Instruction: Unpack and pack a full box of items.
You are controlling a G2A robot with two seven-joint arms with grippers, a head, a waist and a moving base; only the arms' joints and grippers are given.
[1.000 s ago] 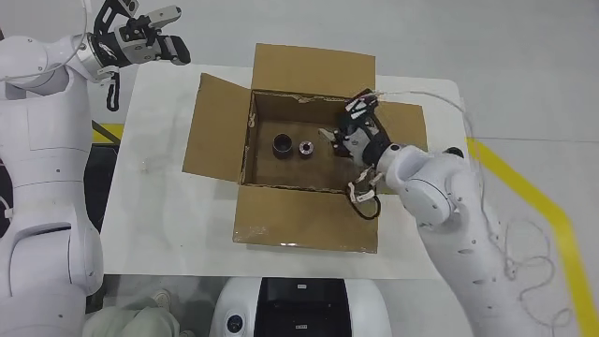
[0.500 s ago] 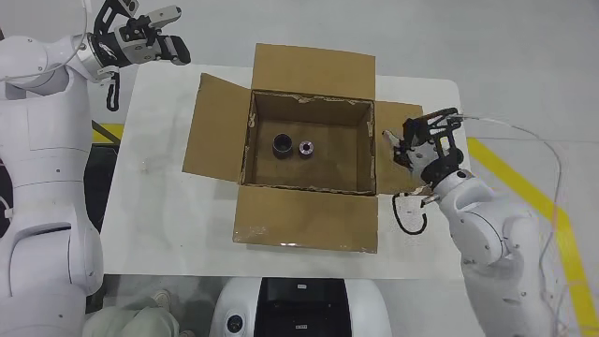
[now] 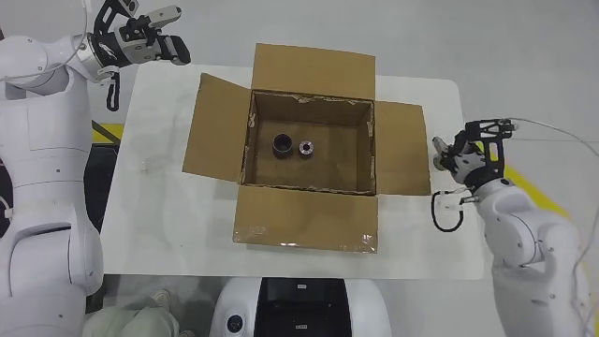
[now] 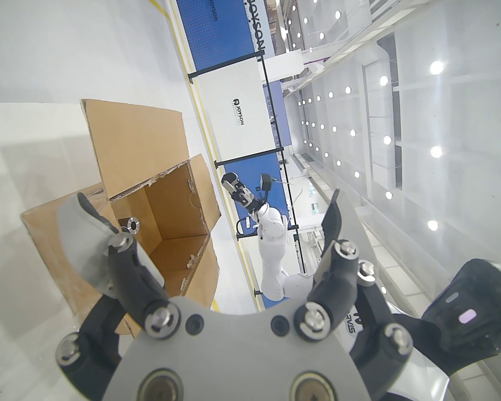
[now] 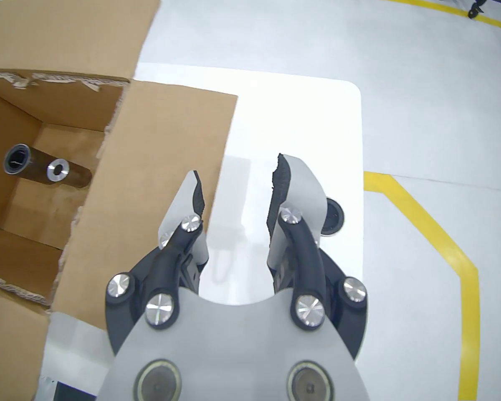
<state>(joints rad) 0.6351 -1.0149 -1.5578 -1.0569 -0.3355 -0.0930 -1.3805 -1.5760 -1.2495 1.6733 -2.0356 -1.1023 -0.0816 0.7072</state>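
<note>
Box: I see it open on the surface, with a dark tube and a metal ring inside.
Right pincer: open, empty, just right of the box.
Left pincer: open, empty, far left of the box.

The top camera looks straight down on the white counter and open brown cardboard box. The left wrist camera faces sideways across the box, from farther off; the right wrist camera looks down, close beside it. All three share the box's inside.
</note>
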